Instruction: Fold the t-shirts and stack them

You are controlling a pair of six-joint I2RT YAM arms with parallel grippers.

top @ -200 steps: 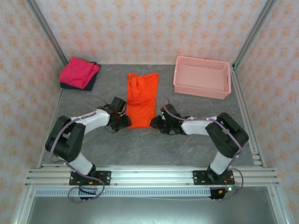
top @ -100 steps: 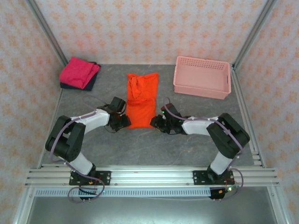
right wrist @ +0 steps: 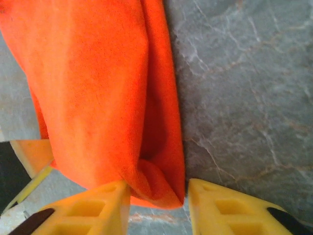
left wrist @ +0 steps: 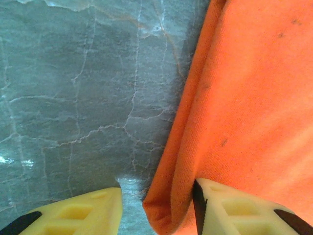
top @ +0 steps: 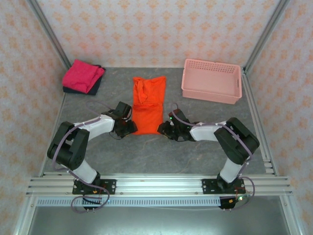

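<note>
The orange t-shirt (top: 148,105) lies folded into a long narrow strip at the middle of the grey marbled desk (top: 146,156), its length running from near to far. Both arms reach in low to its near end, one at each near corner. The left tool (top: 128,128) sits at the near left corner. From the left wrist view its yellow fingers (left wrist: 234,208) stand spread across the folded side edge: the right finger rests against the cloth, while a sliver of bare desk shows between the left finger and the hem. The right tool (top: 164,129) is at the near right corner. In the right wrist view the cloth is bunched between its two fingers (right wrist: 93,208) and touches both, so it is pinching that corner. At the far left corner of the desk the magenta-pink t-shirt (top: 83,74) lies folded on top of the dark navy t-shirt (top: 94,88), well apart from the orange one. A pink plastic lattice basket (top: 212,92) stands at the far right.
</note>
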